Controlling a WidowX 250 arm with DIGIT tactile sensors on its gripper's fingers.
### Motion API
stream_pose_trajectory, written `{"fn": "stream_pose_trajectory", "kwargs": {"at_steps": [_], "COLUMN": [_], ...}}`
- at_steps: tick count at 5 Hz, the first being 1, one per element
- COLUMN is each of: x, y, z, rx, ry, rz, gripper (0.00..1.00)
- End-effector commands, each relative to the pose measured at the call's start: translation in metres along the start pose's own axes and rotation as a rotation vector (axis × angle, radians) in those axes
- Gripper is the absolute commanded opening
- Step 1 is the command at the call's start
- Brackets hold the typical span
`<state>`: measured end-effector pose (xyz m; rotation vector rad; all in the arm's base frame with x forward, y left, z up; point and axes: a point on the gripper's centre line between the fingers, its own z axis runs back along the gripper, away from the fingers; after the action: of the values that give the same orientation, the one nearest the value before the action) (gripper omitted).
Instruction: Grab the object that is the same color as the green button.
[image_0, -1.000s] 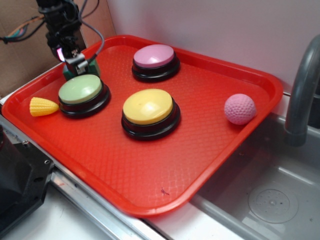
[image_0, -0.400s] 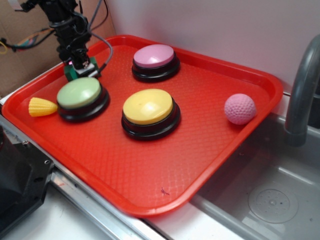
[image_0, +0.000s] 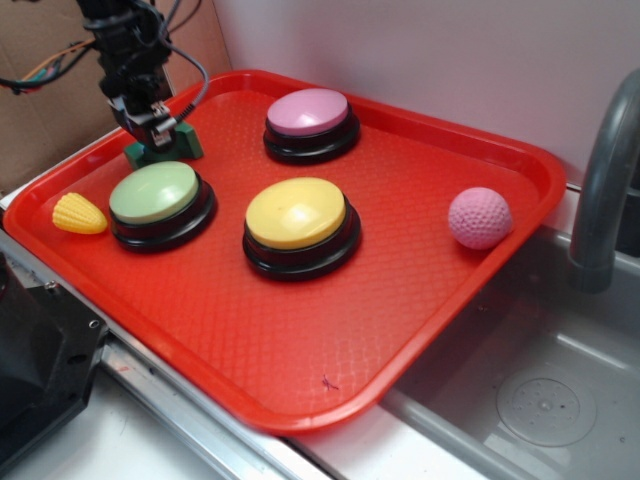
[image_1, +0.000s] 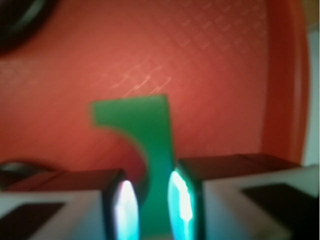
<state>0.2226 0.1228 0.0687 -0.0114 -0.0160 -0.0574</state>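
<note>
The dark green blocky piece (image_0: 168, 150) stands on the red tray (image_0: 300, 400) at its far left, just behind the pale-green domed button (image_0: 153, 192). My gripper (image_0: 152, 128) comes down on the piece from above. In the wrist view the piece (image_1: 150, 130) shows its curved notch and sits between my two fingers, with my gripper (image_1: 152, 197) closing around its narrow part. The piece still rests on the tray.
A yellow button (image_0: 296, 213) and a pink-purple button (image_0: 308, 112) stand mid-tray. A yellow corn toy (image_0: 78, 213) lies left of the green button and a pink ball (image_0: 480, 217) at the right. A sink (image_0: 540, 400) and grey faucet (image_0: 600, 190) are to the right.
My gripper shifted a little and settled over the green piece. The green button and the corn toy slid slightly toward the tray's front left.
</note>
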Motion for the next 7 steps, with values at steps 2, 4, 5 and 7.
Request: {"fn": "stream_pose_trajectory", "kwargs": {"at_steps": [2, 4, 5, 7], "x": [0.009, 0.011, 0.012, 0.014], "y": [-0.027, 0.003, 0.020, 0.013], "z": [0.094, 0.053, 0.016, -0.023], "rx": [0.029, -0.010, -0.048, -0.028], "ry": [-0.127, -0.148, -0.123, -0.092], "rz": [0.040, 0.128, 0.157, 0.121], "gripper": [0.13, 1.00, 1.00, 1.00]}}
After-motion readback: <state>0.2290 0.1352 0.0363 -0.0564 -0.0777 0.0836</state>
